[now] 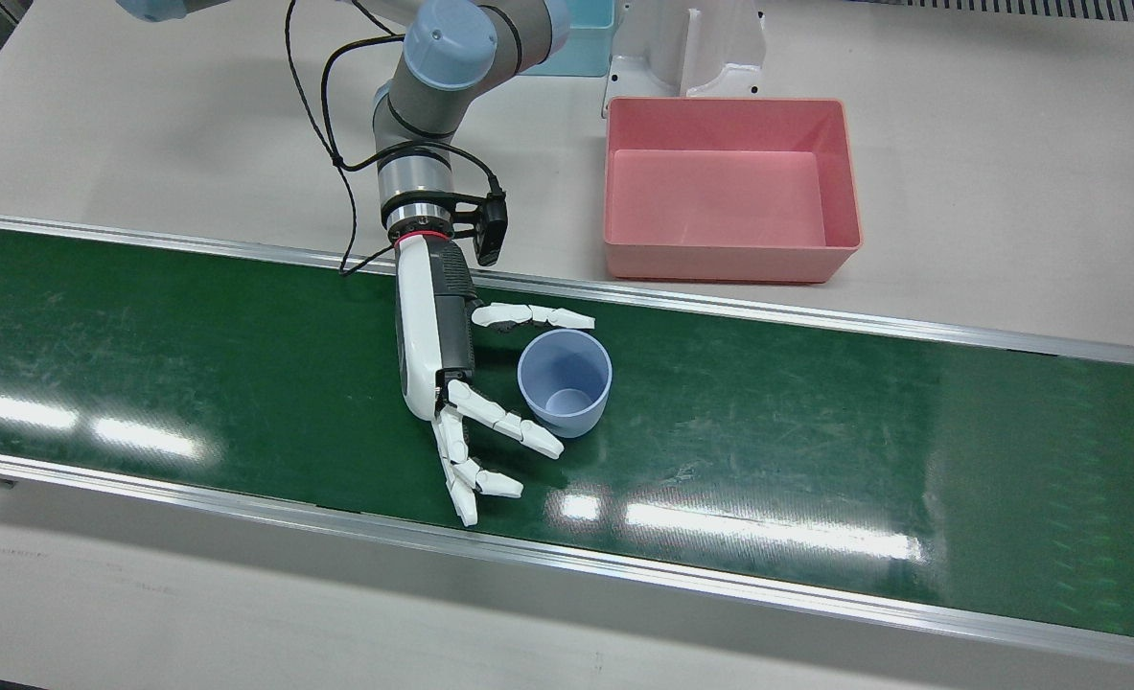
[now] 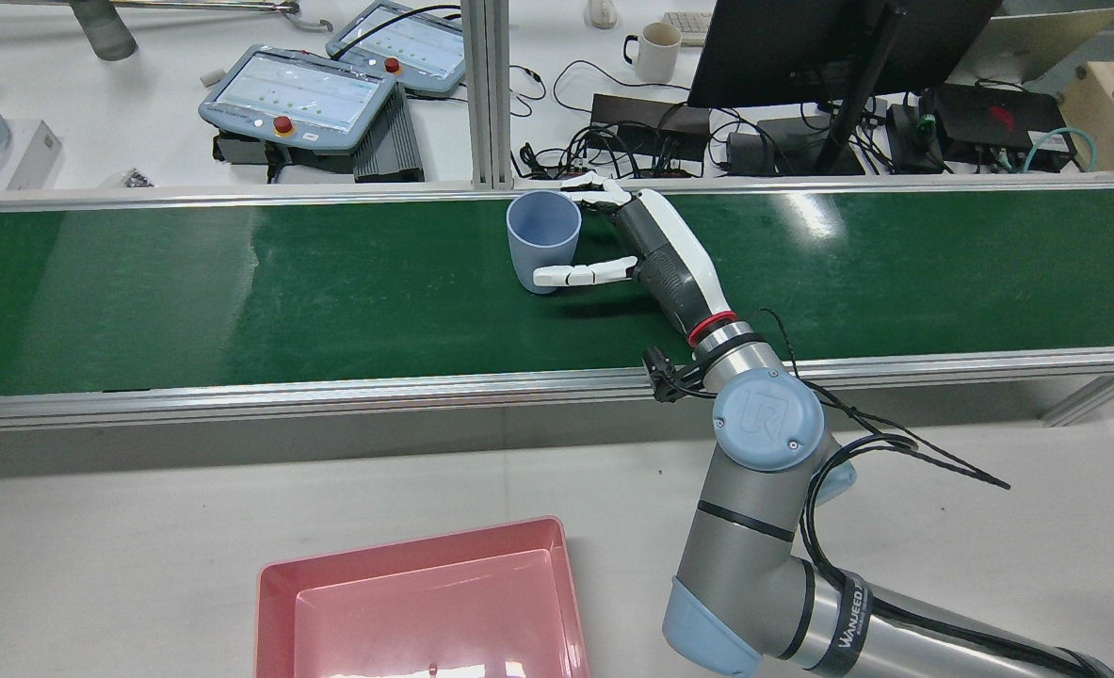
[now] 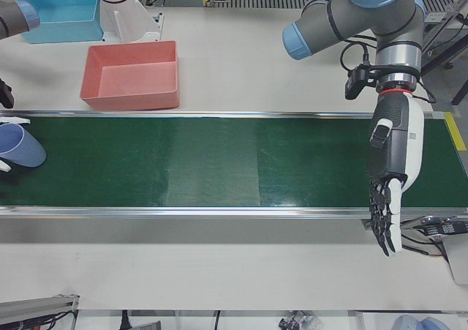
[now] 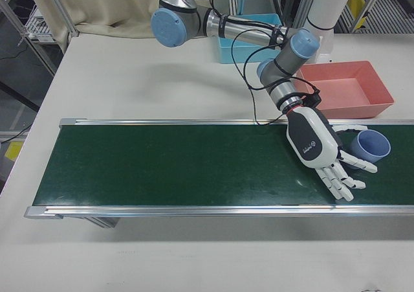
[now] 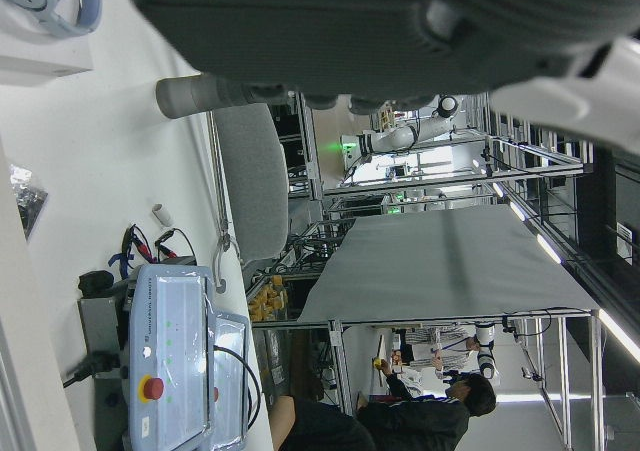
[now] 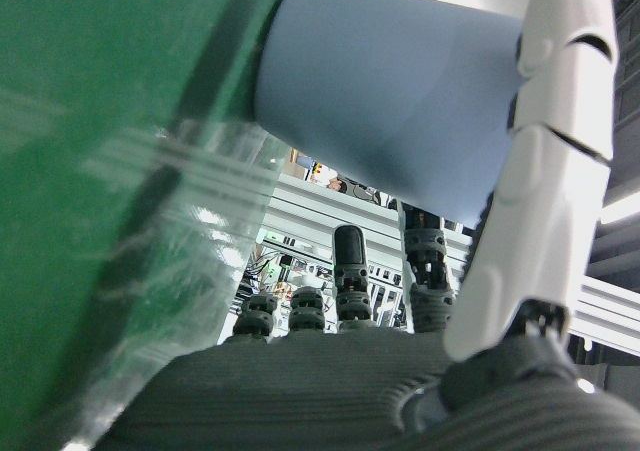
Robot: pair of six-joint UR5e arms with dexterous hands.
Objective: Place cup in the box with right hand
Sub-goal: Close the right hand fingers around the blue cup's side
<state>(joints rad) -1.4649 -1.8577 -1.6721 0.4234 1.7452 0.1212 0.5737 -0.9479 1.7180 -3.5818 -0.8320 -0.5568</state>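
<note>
One cup (image 1: 565, 381), one pink box (image 1: 730, 187), one blue bin (image 3: 60, 12) behind it. Two arms, two hands. Two teach pendants (image 2: 300, 92) on the far desk in the rear view, one white mug (image 2: 655, 49) there, one dark monitor (image 2: 801, 42).

Writing: "UR" on my right arm's joint cap (image 2: 767, 418); a label on the lower link reads "WANJEED" or close to it, not fully legible.

The cup: pale blue-grey, plain, smooth, tapered toward the base, no handle. It stands upright, mouth open upward, on the green conveyor belt (image 1: 816, 431), on the robot-side half of the belt's width. Nothing shows inside it.

My right hand (image 1: 437, 350) lies low over the belt just beside the cup, palm toward it. My fingers (image 1: 533, 314) are spread apart around the cup: one reaches along the side nearer the box, the others (image 1: 504, 419) fan out past the opposite side. The right hand view shows one white finger running along the cup wall; whether it touches, I cannot tell. No grip closed.

The pink box sits on the pale counter (image 1: 1007, 192) beyond the belt's rail, well apart from the cup.

My left hand (image 3: 391, 187) hangs above the far end of the belt, fingers extended and slightly apart, holding nothing.
</note>
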